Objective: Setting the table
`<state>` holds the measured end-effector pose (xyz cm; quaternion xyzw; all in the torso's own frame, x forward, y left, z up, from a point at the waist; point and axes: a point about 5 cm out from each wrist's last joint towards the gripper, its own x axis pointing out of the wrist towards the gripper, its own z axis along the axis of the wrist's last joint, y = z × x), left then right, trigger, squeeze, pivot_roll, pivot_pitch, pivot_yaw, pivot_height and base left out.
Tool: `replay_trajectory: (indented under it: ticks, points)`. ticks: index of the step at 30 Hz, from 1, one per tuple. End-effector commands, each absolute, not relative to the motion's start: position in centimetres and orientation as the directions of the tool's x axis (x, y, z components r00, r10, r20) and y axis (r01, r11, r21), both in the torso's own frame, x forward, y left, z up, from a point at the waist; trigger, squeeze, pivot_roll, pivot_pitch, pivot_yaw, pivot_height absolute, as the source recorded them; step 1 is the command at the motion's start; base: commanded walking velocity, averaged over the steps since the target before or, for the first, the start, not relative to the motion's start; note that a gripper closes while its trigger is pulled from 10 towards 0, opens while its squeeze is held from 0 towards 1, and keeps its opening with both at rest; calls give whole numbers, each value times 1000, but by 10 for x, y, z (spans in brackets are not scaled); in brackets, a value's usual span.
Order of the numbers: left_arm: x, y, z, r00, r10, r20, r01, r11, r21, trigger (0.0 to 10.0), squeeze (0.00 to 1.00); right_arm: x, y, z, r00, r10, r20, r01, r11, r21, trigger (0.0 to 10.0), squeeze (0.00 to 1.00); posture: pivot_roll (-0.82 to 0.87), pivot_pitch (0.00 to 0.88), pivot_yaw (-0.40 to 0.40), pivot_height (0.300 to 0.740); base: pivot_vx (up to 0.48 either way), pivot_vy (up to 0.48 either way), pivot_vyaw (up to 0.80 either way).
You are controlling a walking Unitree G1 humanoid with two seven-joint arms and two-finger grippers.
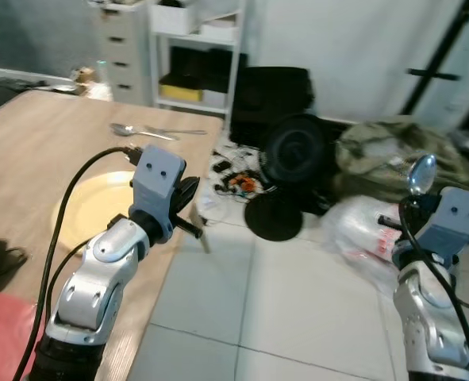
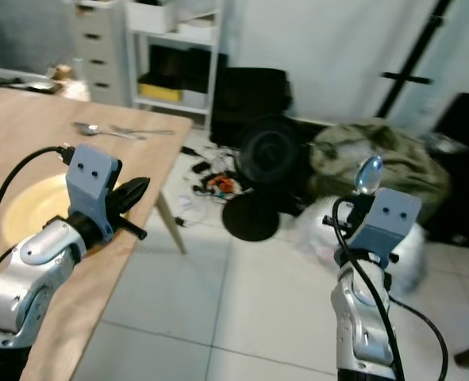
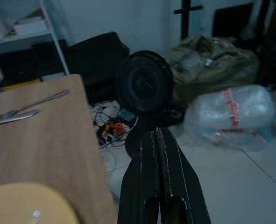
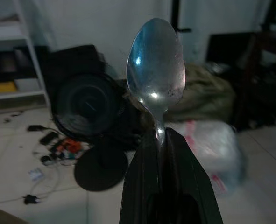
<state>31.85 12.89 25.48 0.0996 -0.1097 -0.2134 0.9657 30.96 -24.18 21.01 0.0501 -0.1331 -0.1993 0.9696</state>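
Right gripper (image 4: pixel 159 140) pinches the handle of a spoon (image 4: pixel 155 65) between its black fingers, and we see the bowl of that spoon standing upright above the fingertips, out over the tiled floor (image 1: pixel 297 294) and well apart from the table (image 1: pixel 28 151). We find the right arm raised at the right of the scene, its blue-grey wrist block just below the spoon bowl and a black cable looping down along the silver forearm. We see the left gripper (image 3: pixel 157 137) with its two fingers pressed together and holding nothing; its arm reaches forward and up over the near corner of the table, the fingers pointing past the table edge toward the floor, with a black cable arching from the wrist back to the shoulder. We note a yellow plate (image 1: pixel 99 202) lying on the table just beside and behind the left wrist; nothing shows on its visible part. Farther along the table, near its far edge, a second spoon (image 1: pixel 131 129) and a fork (image 1: pixel 178 131) lie side by side. Beyond the table we see a black fan (image 1: pixel 294 155) on the floor, a bubble-wrapped bundle (image 3: pixel 229 114) beside it, and a white shelf (image 1: pixel 194 55) against the wall.
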Motion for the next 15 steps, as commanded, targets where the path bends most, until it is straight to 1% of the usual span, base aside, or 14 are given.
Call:
replay_trajectory:
  ticks: [1, 15]
  points:
    - [318, 128, 251, 885, -439, 155, 397, 886, 241, 10000, 0, 308, -243, 208, 884, -408, 228, 381, 911, 156, 10000, 0, 70, 150, 44, 740, 0, 0, -800]
    - [317, 127, 252, 881, -443, 164, 406, 888, 219, 10000, 0, 308, -243, 207, 884, -411, 224, 384, 910, 157, 10000, 0, 70, 149, 46, 740, 0, 0, -800]
